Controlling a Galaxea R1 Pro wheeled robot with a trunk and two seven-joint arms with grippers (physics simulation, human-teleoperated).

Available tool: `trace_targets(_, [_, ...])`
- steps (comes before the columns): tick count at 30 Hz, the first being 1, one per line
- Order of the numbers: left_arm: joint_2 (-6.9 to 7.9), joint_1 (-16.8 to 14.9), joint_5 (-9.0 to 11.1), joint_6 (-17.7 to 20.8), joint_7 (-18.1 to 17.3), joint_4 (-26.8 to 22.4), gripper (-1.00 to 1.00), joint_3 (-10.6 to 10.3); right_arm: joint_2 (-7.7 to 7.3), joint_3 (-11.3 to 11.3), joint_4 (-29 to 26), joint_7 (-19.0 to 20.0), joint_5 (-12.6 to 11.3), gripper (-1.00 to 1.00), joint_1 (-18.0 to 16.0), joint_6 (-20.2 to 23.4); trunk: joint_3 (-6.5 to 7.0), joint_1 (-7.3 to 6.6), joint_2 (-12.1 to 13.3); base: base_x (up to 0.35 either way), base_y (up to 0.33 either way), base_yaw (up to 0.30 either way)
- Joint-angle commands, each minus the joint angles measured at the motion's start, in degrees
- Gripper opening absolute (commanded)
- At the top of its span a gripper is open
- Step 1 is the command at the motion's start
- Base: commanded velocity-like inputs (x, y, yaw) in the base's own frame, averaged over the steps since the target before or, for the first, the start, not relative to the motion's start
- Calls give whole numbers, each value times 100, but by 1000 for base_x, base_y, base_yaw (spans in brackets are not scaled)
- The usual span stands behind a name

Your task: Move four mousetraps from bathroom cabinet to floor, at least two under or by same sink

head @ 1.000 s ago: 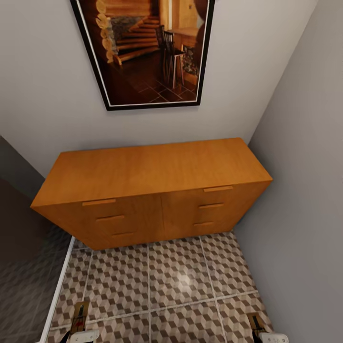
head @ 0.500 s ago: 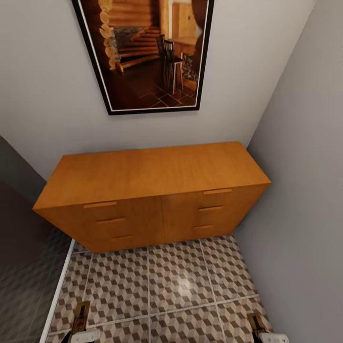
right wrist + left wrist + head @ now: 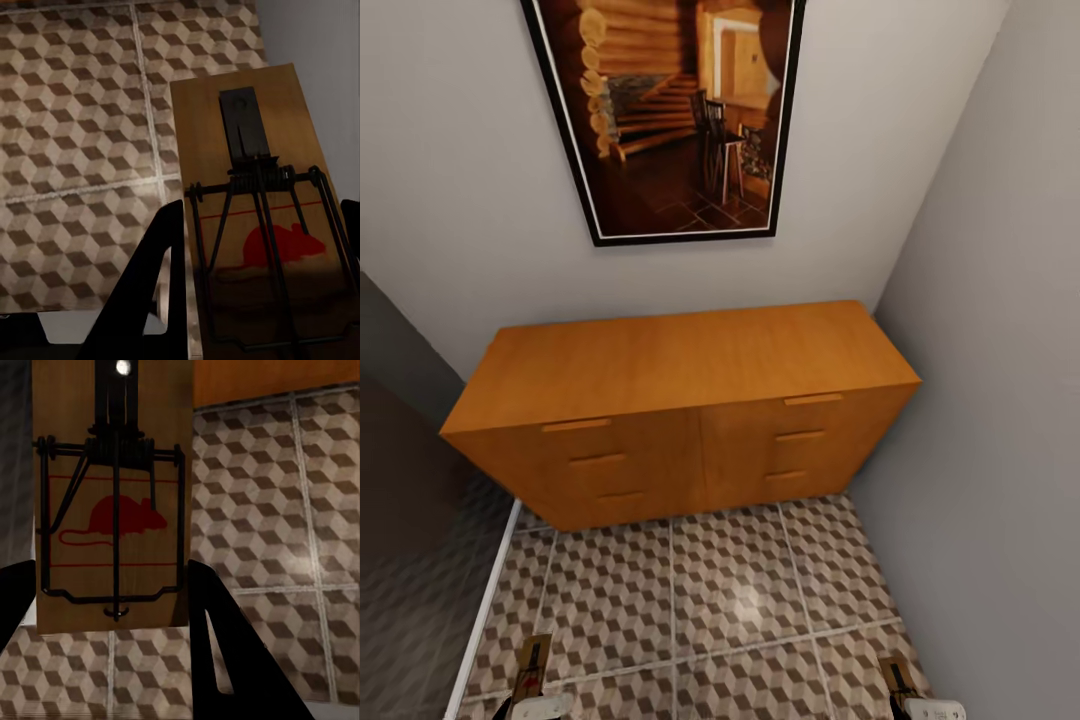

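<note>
Head view: the cabinet (image 3: 680,400) stands against the far wall with all its drawer fronts flush, a framed picture (image 3: 670,110) hanging above it and a grey side wall (image 3: 1000,400) closing the corner. Left wrist view: the left gripper (image 3: 112,607) is clamped on a mousetrap (image 3: 112,495), its dark fingers (image 3: 225,652) bracketing the near end of the wooden base, which extends forward beyond the fingertips with spring and red mouse print facing the camera. Right wrist view: the right gripper (image 3: 262,300) is likewise closed on a second mousetrap (image 3: 255,202), held ahead of its fingers (image 3: 161,285). In the head view both traps show at the lower edge, left (image 3: 530,665) and right (image 3: 898,680), each carried above the bathroom floor (image 3: 730,580), whose large cube-patterned tiles with pale grout lie below and beyond both grippers. Risks, as judged: each grip appears to take only one end of a thin board, so a jolt while travelling could let a trap pivot or slip out; dropped from this height, it could bounce or skid away from wherever it is meant to rest. The right trap sits near the side wall, so a turn of the base in this narrow corner could knock it. The sink is not among the things seen here, so releasing in this spot would probably not meet the beside-the-sink condition.
</note>
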Motion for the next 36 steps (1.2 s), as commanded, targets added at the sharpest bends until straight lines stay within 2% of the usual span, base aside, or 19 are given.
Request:
trace_targets(1, [-3, -2, -32, -7, 60, 4, -100, -37, -7, 48, -5, -27, -37, -100, -5, -16, 1, 0, -9, -312, 0, 0])
trace_targets(15, [-4, -2, -32, -5, 60, 4, -100, -37, -7, 48, 0, -27, -35, -100, -5, -18, 130, 0, -9, -314, 0, 0])
trace_targets(36, [-4, -2, -32, 10, 53, 4, -100, -37, 0, 50, 4, -27, -35, -100, -5, -18, 324, 0, -9, -15, 0, 6])
